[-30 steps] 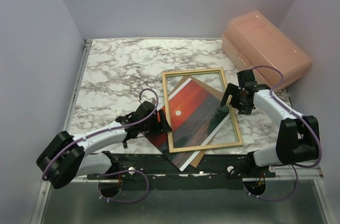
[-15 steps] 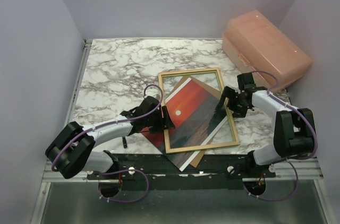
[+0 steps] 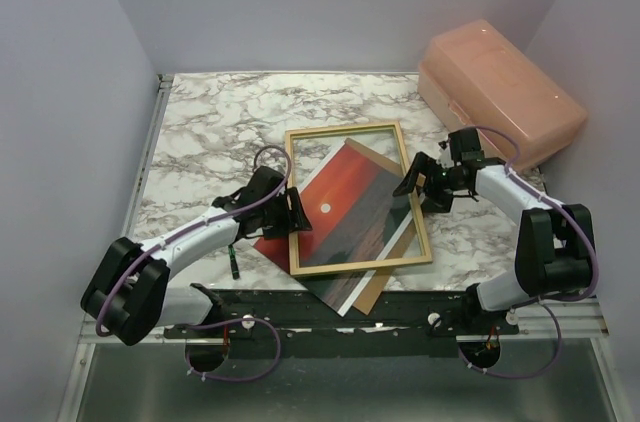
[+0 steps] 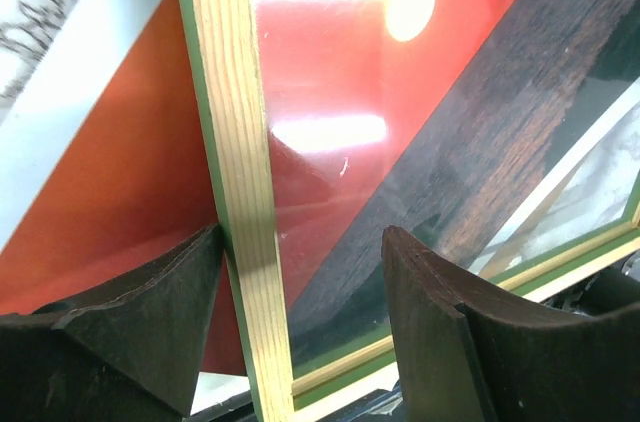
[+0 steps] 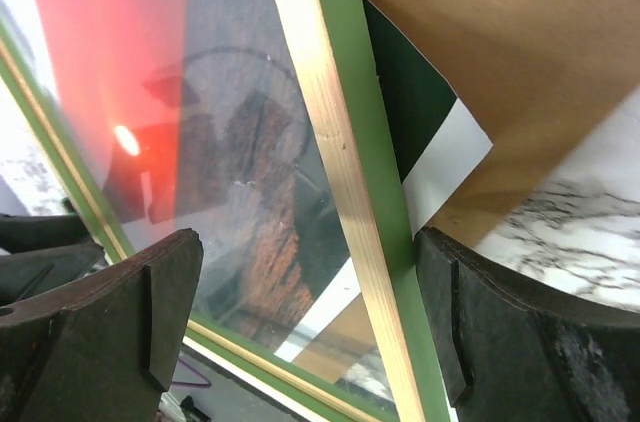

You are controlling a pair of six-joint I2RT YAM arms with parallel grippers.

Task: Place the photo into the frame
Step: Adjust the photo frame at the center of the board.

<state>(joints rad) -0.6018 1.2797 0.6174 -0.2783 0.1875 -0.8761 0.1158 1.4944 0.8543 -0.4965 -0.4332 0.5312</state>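
The thin-railed rectangular picture frame (image 3: 360,266), pale wood face up with green showing along its edges, lies flat near the front middle of the white and grey marbled desk (image 3: 220,132); a clear glossy sheet (image 5: 250,192) fills its opening and carries glare. The large rectangular sunset photo (image 3: 345,204), red-orange sky with a small white sun over dark water, lies picture side up underneath the frame, turned askew to it; one red corner sticks out past the left rail and a white-bordered corner past the front rail. Under the photo is a plain brown backing board (image 3: 372,292), peeping out at the front and inside the frame's far corner.

The left end effector (image 3: 295,214) is spread and straddles the frame's left rail (image 4: 245,192); its outer finger (image 4: 140,332) touches the rail's green edge, and the inner one stands apart over the photo. The right end effector (image 3: 415,182) is spread wide across the right rail (image 5: 345,172); its outer finger (image 5: 500,332) sits just beside the rail, over the board. Neither pinches anything.

A salmon-pink plastic lidded box (image 3: 500,92) stands at the far right corner.
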